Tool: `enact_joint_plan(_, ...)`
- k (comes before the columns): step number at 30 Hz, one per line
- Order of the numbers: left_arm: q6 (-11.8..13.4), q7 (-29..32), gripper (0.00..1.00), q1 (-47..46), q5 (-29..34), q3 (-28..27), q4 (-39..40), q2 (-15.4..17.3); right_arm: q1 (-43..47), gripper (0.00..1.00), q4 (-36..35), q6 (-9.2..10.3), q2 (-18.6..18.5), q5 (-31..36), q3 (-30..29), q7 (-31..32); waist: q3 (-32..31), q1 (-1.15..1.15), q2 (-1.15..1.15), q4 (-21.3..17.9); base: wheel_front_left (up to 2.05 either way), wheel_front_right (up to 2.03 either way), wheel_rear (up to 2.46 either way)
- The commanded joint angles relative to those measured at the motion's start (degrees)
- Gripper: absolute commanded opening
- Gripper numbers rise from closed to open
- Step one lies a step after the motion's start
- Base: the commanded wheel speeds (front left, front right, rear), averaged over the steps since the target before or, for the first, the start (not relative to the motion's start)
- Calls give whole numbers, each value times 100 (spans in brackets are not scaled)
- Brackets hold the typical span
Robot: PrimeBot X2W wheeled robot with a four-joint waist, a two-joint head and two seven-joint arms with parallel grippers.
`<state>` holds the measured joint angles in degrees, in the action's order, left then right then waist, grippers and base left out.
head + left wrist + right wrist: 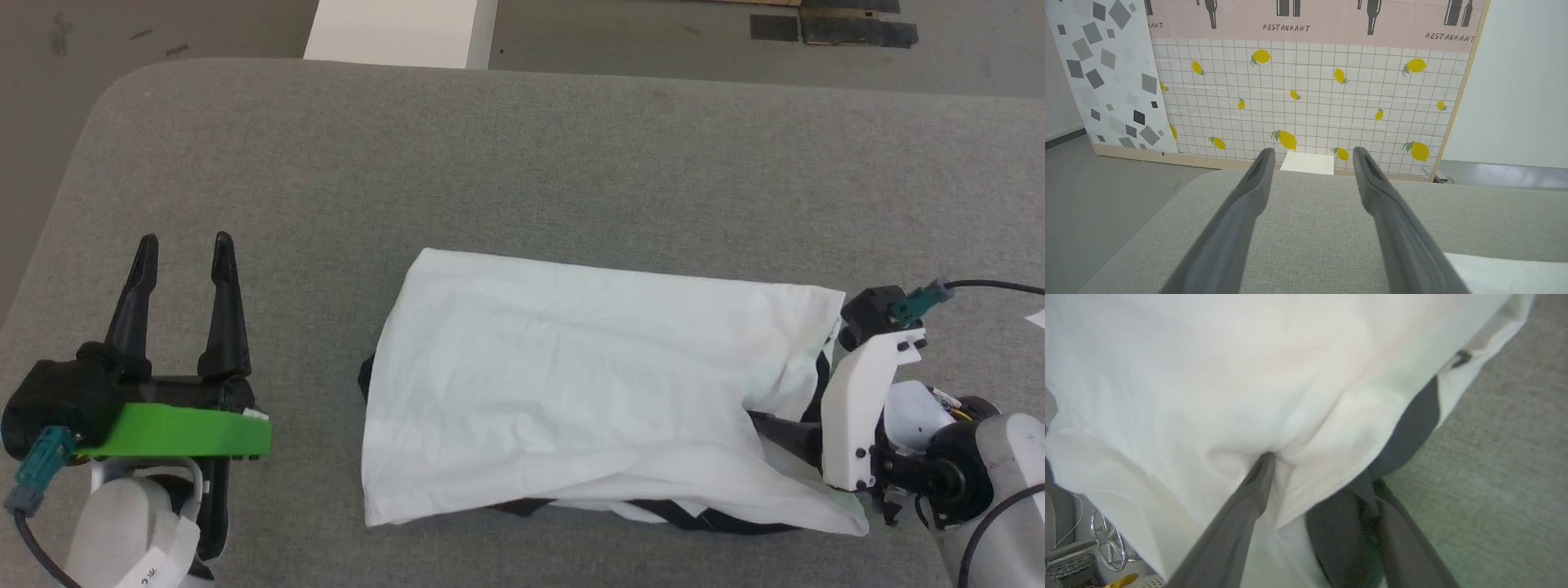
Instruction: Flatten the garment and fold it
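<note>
On the grey table (pixel 522 147), seen from the head, the garment (pixel 571 367) lies right of centre as a rough white rectangle. Black sleeve edges peek out below, so it looks folded over at least once but not yet neat. The left gripper (pixel 185 241) hovers well apart from it. Its wrist view shows the fingers spread wide above bare table. From the right wrist, the right gripper (pixel 1316 469) stands wide at the garment's end, one finger seemingly tucked into a white layer. Tidying and further folds probably remain.
</note>
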<state>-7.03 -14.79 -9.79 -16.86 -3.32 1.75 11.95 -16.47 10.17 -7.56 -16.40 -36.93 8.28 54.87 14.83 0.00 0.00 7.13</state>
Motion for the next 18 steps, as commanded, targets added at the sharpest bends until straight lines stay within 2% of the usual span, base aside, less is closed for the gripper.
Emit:
enact_joint_plan(1,-29,-20,100,-30,21,-31,-20,-45,115,0,260,8,87,-56,143,17,-10,0,0,-3,0,0,0)
enact_joint_plan(10,-44,-20,100,35,26,1,-46,-68,29,0,327,8,-41,-81,-24,-145,-123,0,0,-56,0,0,0)
enact_joint_plan(18,-45,-20,100,126,-1,78,-43,-56,147,0,208,8,-261,58,-496,-151,-278,0,0,-136,0,0,0)
